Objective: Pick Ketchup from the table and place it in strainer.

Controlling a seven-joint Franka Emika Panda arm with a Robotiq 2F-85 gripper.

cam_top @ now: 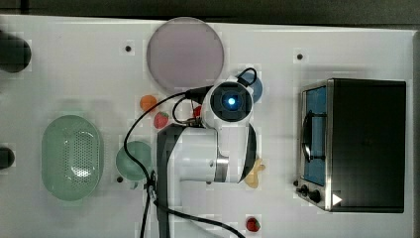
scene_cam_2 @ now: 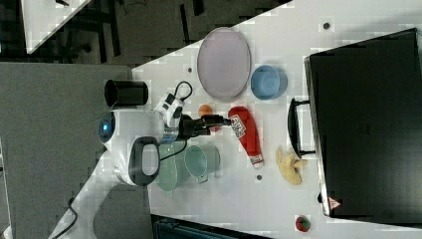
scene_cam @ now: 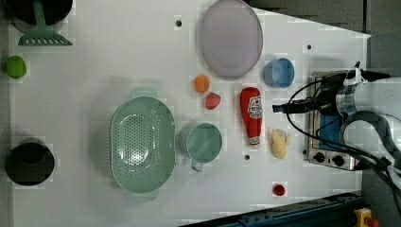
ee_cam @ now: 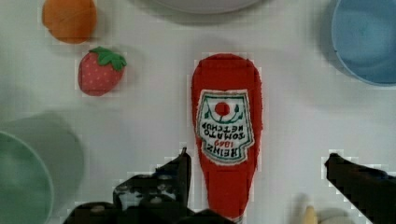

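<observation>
Hovering: gripper (ee_cam: 256,161) above the ketchup (ee_cam: 227,135), fingers spread wide, one on each side of the bottle's narrow end, nothing held.
Fingers: both apart from the bottle in the wrist view, no contact seen.
Ketchup: lying flat on the white table (scene_cam: 94,71), label up; in the left view (scene_cam: 251,115) between the strawberry (scene_cam: 212,100) and the yellow toy (scene_cam: 279,143), below the blue bowl (scene_cam: 279,72).
Strainer: pale green, oval, holes in its bottom, at the left view's left (scene_cam: 142,144); well apart from the ketchup, with the green cup (scene_cam: 204,142) between them.
Cup: just beside the strainer's rim in the left view.
Plate: greyish-lilac, round, near the table's far edge in the top view (cam_top: 185,53).
Orange ball: just beside the strawberry, seen in the wrist view (ee_cam: 69,18) and (ee_cam: 99,71).
Second small red fruit: near the table's edge, at the left view's bottom (scene_cam: 279,189).
Toaster oven: black with a metal front, at the top view's right (cam_top: 356,144).
Arm: white, cable trailing, over the table's middle in the top view (cam_top: 213,148).
Surroundings: dark floor beyond the table in the right view (scene_cam_2: 50,124); black cup (scene_cam_2: 126,93) near the arm there.
</observation>
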